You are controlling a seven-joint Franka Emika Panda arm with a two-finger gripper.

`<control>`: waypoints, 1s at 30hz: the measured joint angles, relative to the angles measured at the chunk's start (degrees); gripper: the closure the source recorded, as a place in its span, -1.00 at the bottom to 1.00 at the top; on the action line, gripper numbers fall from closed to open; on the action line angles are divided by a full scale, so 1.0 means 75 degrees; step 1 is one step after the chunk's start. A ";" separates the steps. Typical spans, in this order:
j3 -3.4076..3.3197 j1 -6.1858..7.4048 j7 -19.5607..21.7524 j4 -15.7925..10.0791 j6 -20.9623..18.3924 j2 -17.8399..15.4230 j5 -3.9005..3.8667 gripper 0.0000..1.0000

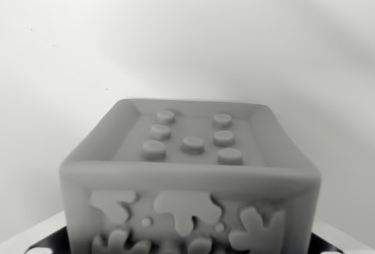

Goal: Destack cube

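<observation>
A grey cube (190, 175) fills the lower middle of the wrist view, very close to the camera. Its top face is recessed and carries several round studs (193, 144). Raised blotchy shapes (186, 210) cover its near side. At both bottom corners, a pale slanted edge with a dark glossy patch, one on the left (36, 237) and one on the right (335, 241), flanks the cube's base. I cannot tell whether these are my fingers or something under the cube. The cube's underside is cut off by the frame.
Behind and around the cube lies a plain pale surface (187, 37) with soft shadows and no other objects.
</observation>
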 joint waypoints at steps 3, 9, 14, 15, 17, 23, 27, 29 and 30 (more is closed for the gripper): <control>0.0000 0.0000 0.0000 0.0003 0.0006 0.0010 0.0000 -1.00; 0.0001 0.0000 0.0000 0.0006 0.0008 0.0010 0.0000 -1.00; 0.0001 -0.0001 0.0000 0.0007 0.0009 0.0010 0.0000 -1.00; 0.0001 -0.0001 0.0000 0.0007 0.0009 0.0010 0.0000 -1.00; 0.0001 -0.0001 0.0000 0.0008 0.0009 0.0010 0.0000 -1.00; 0.0001 -0.0001 0.0000 0.0008 0.0009 0.0010 0.0000 -1.00; 0.0001 -0.0001 0.0000 0.0008 0.0009 0.0010 0.0000 -1.00; 0.0001 -0.0001 0.0000 0.0008 0.0009 0.0010 0.0000 -1.00; 0.0001 -0.0001 0.0000 0.0008 0.0009 0.0010 0.0000 -1.00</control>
